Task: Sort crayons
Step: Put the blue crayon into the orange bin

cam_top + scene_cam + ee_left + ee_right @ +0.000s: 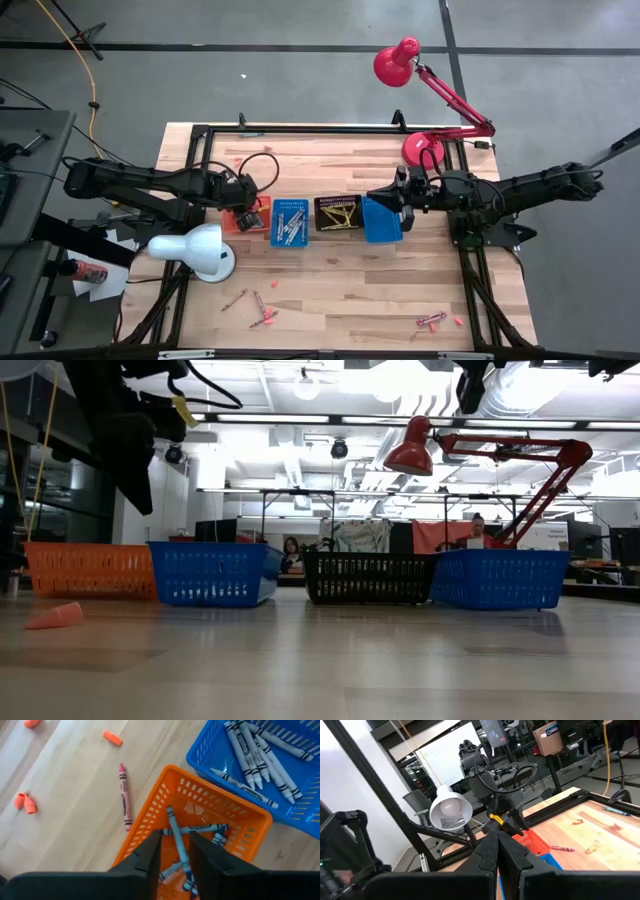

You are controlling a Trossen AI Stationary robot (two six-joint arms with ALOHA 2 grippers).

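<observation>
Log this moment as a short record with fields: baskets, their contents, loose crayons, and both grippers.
baskets: orange mesh basket, blue mesh basket, black mesh basket, second blue mesh basket, in a row on the wooden table
orange basket contents: blue crayons
blue basket contents: white crayons
black basket contents: yellow crayons
loose: pink crayon beside the orange basket
left gripper: above the orange basket, fingers parted
right gripper: shut, holding nothing, over the second blue basket

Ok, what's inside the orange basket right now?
The orange basket holds a few blue crayons lying crossed. The left gripper hangs above, hiding the basket's near end.
</observation>
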